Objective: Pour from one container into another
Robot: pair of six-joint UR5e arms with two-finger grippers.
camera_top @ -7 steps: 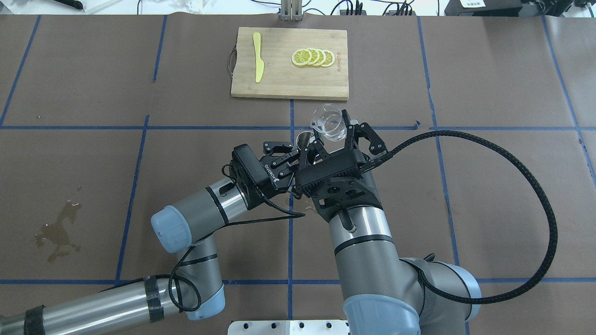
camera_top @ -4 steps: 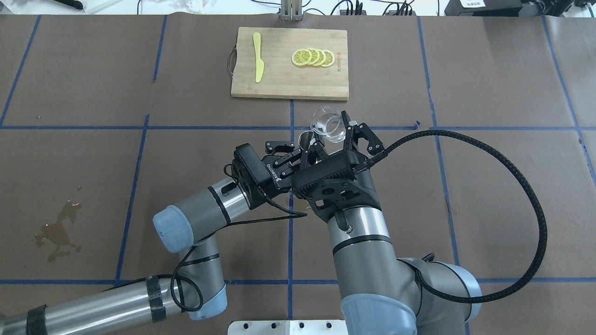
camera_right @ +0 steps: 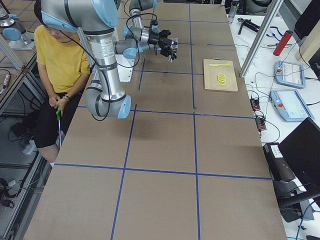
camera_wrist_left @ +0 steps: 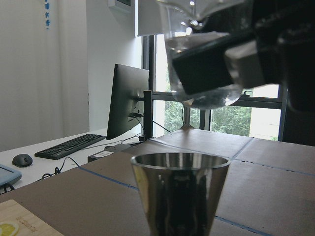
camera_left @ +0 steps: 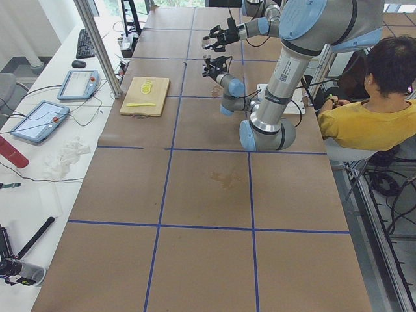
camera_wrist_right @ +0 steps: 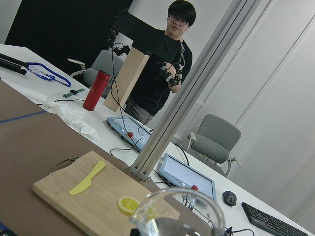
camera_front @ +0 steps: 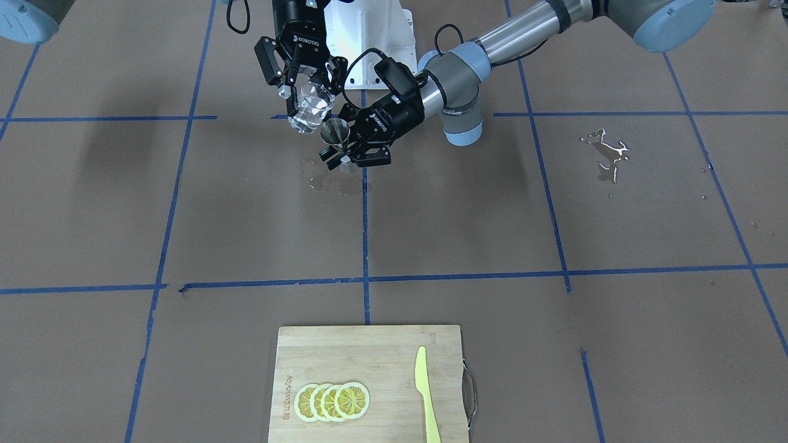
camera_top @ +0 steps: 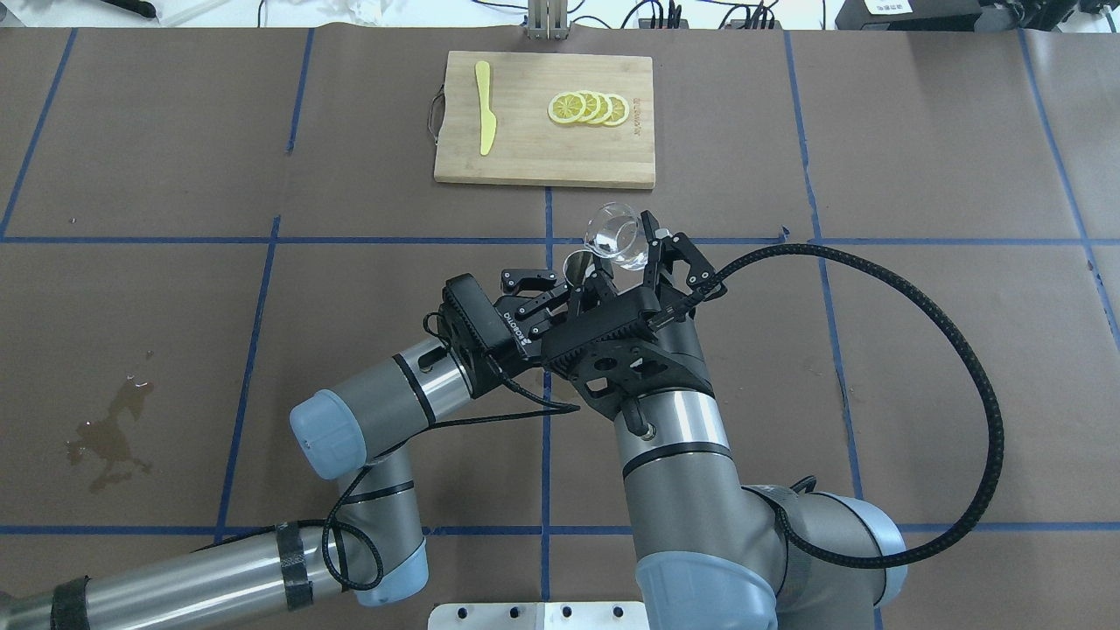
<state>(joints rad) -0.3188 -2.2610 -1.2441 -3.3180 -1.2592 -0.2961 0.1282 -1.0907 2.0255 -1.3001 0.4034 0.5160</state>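
Note:
My right gripper (camera_top: 626, 252) is shut on the clear glass cup (camera_top: 615, 233), which is raised and tilted with its lip toward the jigger. The steel jigger (camera_top: 577, 263) stands upright in the air just left of and below the cup, with my left gripper (camera_top: 567, 285) shut on its waist. From the front, the cup (camera_front: 309, 108) hangs right above the jigger's (camera_front: 335, 135) open cone. In the left wrist view the jigger's cone (camera_wrist_left: 180, 189) fills the bottom centre, the cup (camera_wrist_left: 204, 59) close over it with what looks like clear liquid inside.
A wooden cutting board (camera_top: 525, 157) lies at the far centre with lemon slices (camera_top: 587, 108) and a yellow knife (camera_top: 484, 107). Wet drops (camera_front: 326, 180) mark the paper under the jigger. A wet spill (camera_top: 107, 436) stains the near left. An operator (camera_left: 364, 107) sits behind the robot.
My right wrist has turned a little further, tipping the cup more toward the jigger. Both grippers have drifted slightly, and the cup's lip is closer to the jigger's mouth.

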